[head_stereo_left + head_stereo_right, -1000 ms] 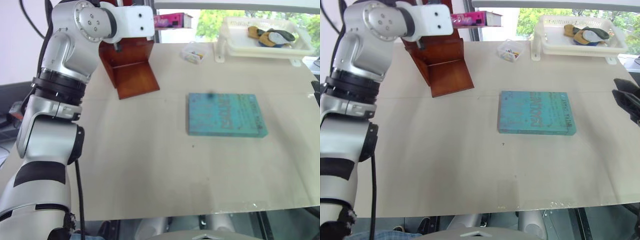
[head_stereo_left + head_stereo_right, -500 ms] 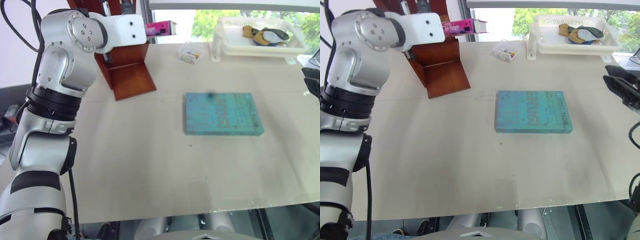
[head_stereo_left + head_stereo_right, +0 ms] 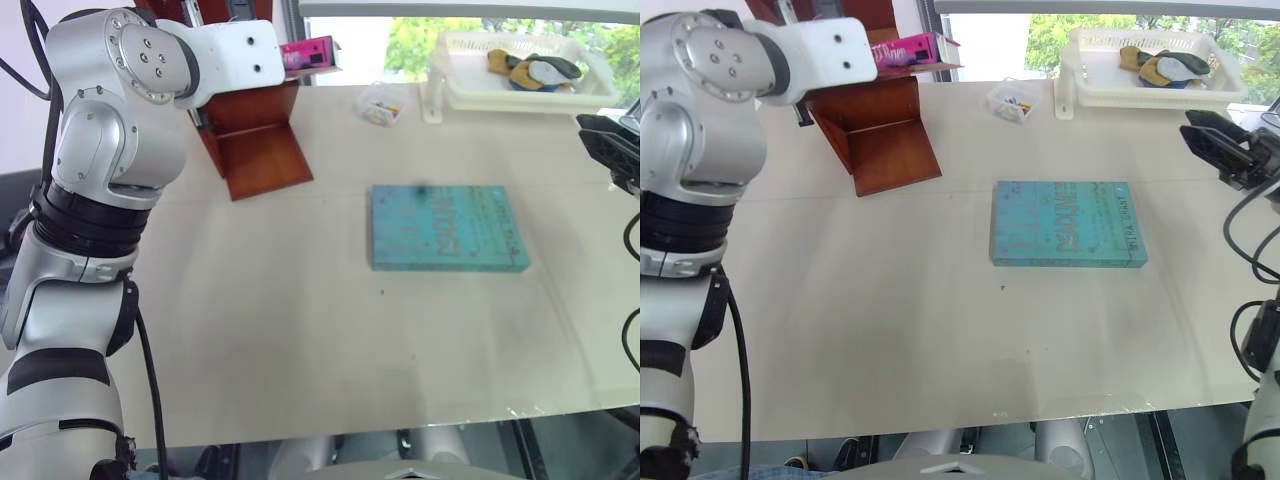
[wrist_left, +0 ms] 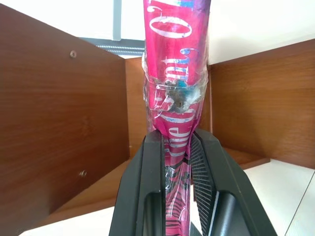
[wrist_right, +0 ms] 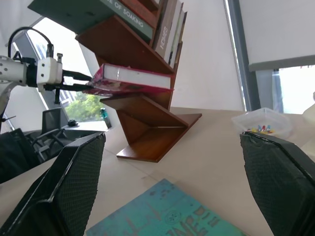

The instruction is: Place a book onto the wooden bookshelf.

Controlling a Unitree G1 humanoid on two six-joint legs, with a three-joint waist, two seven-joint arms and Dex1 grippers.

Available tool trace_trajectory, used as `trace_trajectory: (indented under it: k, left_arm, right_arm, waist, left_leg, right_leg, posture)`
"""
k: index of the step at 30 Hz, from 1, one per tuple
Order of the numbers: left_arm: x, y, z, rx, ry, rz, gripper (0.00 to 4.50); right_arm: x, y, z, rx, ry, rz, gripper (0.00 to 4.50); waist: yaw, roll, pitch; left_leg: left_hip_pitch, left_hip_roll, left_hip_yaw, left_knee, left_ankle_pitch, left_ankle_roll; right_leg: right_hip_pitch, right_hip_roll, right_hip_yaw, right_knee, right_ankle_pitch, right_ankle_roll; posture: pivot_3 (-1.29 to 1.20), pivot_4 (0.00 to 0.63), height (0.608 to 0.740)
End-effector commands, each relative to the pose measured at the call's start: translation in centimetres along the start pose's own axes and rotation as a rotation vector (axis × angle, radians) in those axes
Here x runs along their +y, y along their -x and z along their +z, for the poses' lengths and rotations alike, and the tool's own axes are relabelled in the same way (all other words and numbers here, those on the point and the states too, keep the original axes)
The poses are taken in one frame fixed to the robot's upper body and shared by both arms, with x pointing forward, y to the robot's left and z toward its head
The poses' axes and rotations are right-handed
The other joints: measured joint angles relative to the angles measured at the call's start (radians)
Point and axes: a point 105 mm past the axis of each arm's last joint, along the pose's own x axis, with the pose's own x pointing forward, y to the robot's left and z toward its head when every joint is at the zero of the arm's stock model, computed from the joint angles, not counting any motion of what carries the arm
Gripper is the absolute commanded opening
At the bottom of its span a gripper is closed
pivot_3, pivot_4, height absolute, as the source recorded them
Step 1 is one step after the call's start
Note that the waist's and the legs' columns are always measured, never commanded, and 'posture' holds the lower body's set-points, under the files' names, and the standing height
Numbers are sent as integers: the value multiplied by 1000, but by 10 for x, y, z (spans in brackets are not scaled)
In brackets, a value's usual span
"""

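L wrist view: left gripper [image 4: 177,147] fingers pinch the pink book [image 4: 176,93] by its edge, wooden bookshelf [image 4: 64,123] panels on both sides of it. R wrist view gives what that one can't: the book lies flat w/ page edge showing, at a slanted tier of the bookshelf, more books standing on the tiers above; can't tell if it rests on the wood. Same view: right gripper [image 5: 172,182] fingers spread wide apart, nothing between them. Head views: left arm raised, forearm reaching to the shelf unit at the table's far left; right gripper at the right edge, above the table, well apart from the teal book [image 3: 447,228] lying flat mid-table. Table [image 3: 890,330] pale beige; white tray [image 3: 1145,80] w/ small items at far right, small clear box [image 3: 1012,101] beside it, window w/ greenery behind
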Motion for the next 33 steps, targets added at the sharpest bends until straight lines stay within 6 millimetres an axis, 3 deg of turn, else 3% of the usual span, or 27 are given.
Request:
trace_trajectory:
  k: [1, 7, 18, 24, 30, 33]
  left_arm:
    - [26, 21, 7, -7, -9, 109, 1672]
    - [17, 22, 0, 24, 6, 72, 4420]
    - [12, 28, -20, 74, 26, 50, 4475]
    - [4, 30, -41, 128, 33, 25, 4475]
    - [2, 32, -33, 20, 95, 57, 4475]
    - [-13, 34, -22, -129, 219, 12, 4475]
  right_arm:
    - [9, -6, 15, -19, 56, 85, 4500]
    - [8, -9, 14, -18, 52, 85, 4500]
    - [7, -6, 14, -17, 48, 79, 4500]
    - [6, -7, 11, -13, 45, 76, 4500]
    - [6, -8, 9, -10, 37, 78, 4500]
    - [6, -5, 5, 2, 26, 72, 4500]
  waist:
    - [0, 0, 0]
    - [-1, 0, 0]
    - [-2, 0, 0]
    - [-3, 0, 0]
    - [-1, 0, 0]
    - [-2, 0, 0]
  left_leg:
    - [0, 0, 0, 0, 0, 0]
    - [0, 0, -1, 0, 0, 0]
    - [0, 0, 0, 0, 0, 0]
    - [0, 0, 0, 0, 0, 0]
    - [0, 0, -1, 0, 0, 0]
    - [0, 0, -1, 0, 0, 0]
  right_leg:
    - [0, 0, 0, 0, 0, 0]
    - [0, 0, -1, 0, 0, 0]
    - [0, 0, 0, 0, 0, 0]
    - [0, -1, 0, 0, 0, 0]
    - [0, -1, -1, 0, 0, 0]
    - [0, -2, -1, 0, 0, 0]
  posture:
    - [0, 150, 740]
    - [0, 150, 740]
    - [0, 150, 740]
    - [0, 150, 740]
    - [0, 150, 740]
    - [0, 150, 740]
